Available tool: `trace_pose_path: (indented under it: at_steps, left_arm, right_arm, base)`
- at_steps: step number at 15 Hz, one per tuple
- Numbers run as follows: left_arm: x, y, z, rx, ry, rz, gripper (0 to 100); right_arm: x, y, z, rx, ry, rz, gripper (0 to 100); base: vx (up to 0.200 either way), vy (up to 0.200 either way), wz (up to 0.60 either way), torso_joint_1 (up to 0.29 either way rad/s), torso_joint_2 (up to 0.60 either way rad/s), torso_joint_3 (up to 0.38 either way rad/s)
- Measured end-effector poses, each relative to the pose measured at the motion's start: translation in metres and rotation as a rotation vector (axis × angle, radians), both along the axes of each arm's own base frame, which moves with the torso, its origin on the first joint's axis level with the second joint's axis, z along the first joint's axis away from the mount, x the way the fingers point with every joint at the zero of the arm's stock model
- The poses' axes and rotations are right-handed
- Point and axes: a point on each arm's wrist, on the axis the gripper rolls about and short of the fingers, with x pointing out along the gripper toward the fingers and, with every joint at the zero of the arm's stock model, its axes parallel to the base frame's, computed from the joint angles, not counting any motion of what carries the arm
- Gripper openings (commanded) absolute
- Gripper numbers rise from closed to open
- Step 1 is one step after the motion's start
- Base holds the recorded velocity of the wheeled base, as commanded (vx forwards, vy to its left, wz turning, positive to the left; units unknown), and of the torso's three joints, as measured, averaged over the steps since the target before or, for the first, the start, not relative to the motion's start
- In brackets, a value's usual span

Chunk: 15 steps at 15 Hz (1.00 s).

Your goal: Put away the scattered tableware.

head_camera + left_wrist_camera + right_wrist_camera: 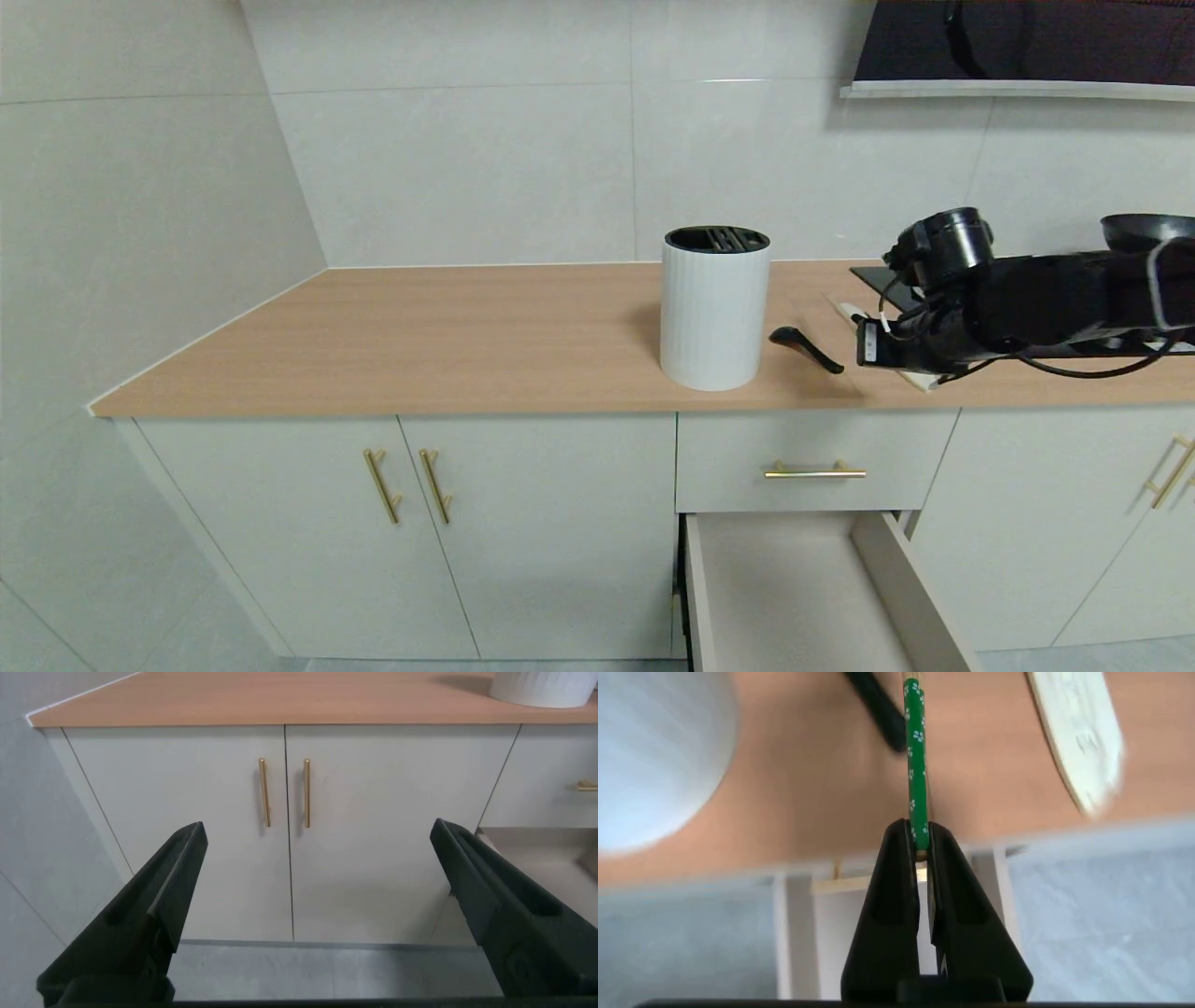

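My right gripper is shut on a green chopstick with small white marks, holding it by one end above the wooden counter's front edge. In the head view that gripper hangs just right of a black-handled utensil lying on the counter. A white ribbed utensil holder with a black slotted top stands left of that. A white knife lies on the counter beside the chopstick. My left gripper is open with nothing in it, low down in front of the cabinet doors.
Below the counter a drawer stands pulled out, and nothing shows inside it. A black hob and a dark pan sit at the counter's right. The counter left of the holder is bare wood.
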Motion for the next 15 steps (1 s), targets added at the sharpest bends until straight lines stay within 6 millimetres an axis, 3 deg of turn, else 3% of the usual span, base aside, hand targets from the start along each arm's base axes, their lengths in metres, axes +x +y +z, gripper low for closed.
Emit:
trace_pose_path:
  at_steps: [4,8,11,15]
  left_arm:
    - [0.000,0.000,0.000,0.000,0.000,0.000,100]
    - [0.000,0.000,0.000,0.000,0.000,0.000,100]
    - [0.000,0.000,0.000,0.000,0.000,0.000,100]
    - [0.000,0.000,0.000,0.000,0.000,0.000,100]
  right_arm:
    - [-0.070,-0.014,0.039,0.085,-0.028,0.091,0]
    - [-0.149,-0.027,0.062,0.201,0.053,0.260,0]
    - [-0.176,-0.032,0.067,0.236,0.074,0.327,0]
    - [-0.183,-0.032,0.056,0.254,0.139,0.418,0]
  base:
    - [0.000,0.000,0.00,0.000,0.00,0.000]
    - [0.000,0.000,0.00,0.000,0.00,0.000]
    - [0.000,0.000,0.00,0.000,0.00,0.000]
    - [0.000,0.000,0.00,0.000,0.00,0.000]
